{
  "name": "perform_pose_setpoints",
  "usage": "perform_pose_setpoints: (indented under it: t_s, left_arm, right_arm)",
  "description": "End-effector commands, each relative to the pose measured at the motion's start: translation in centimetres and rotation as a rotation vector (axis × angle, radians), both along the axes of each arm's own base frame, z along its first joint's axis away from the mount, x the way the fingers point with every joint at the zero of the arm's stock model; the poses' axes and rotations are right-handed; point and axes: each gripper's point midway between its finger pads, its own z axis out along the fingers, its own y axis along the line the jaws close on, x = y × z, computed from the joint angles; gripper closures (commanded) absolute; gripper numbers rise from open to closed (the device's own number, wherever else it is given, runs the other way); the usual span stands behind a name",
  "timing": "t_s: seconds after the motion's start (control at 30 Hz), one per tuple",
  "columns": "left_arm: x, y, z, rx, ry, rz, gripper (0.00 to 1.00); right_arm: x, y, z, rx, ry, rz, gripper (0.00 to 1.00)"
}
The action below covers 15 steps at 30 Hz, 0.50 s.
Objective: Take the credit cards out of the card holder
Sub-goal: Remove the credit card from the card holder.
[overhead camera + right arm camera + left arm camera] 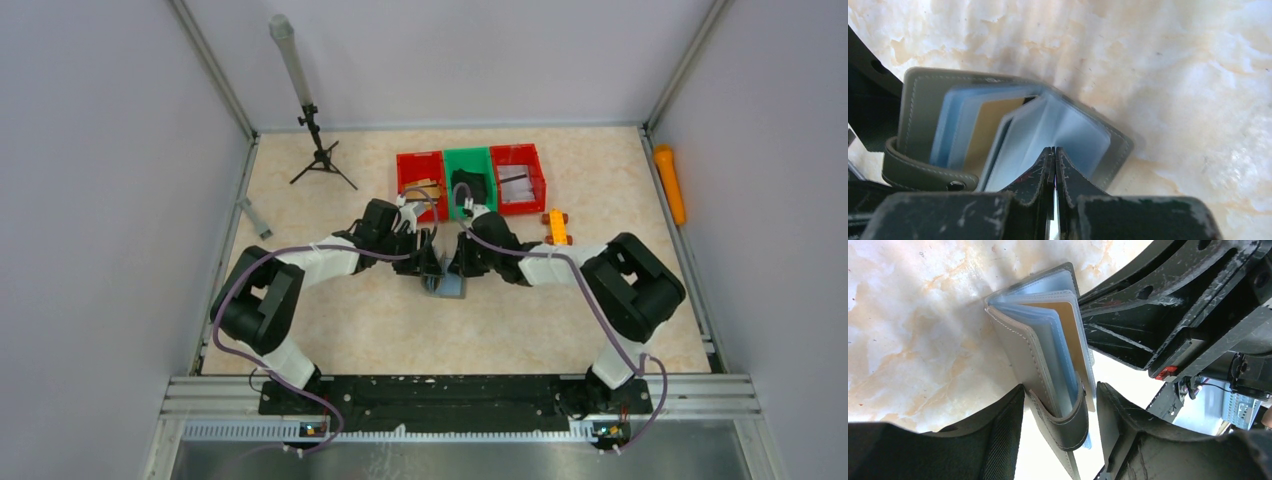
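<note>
1. Right, the card holder [1013,345] stands on edge on the surface [908,315], straddled by the left end effector [1060,390]: one finger against the grey cover, a sliver of light beside the other, so I cannot tell if it is truly clamped
2. Over to the right end effector [1054,150]: jaws pressed together, tips nosed into the fanned blue sleeves straight ahead of it. Whether a leaf is caught between them is hidden
3. Now the key relation: one of the credit cards [988,125], tan, sits just beside those tips, toward the grey cover, its long edge running away from them. I'd say the right arm is nearer for the pull
4. Any further cards are lost behind glossy sleeves, and from above the arms cover part of the holder
</note>
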Motion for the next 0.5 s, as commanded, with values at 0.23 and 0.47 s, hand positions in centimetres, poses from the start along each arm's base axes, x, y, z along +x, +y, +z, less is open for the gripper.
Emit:
perform_pose_setpoints:
  t_s: [0.23,0.47]
  left_arm:
    - [0.9,-0.2,0.6,0.01,-0.038,0.001,0.43]
    - [0.9,-0.2,0.6,0.008,-0.037,-0.002,0.43]
  right_arm:
    - [0.9,-1.9,5.1,0.164,-0.145,-0.082,0.61]
    - [0.3,-1.2,7.0,0.266,-0.177,-0.046,0.39]
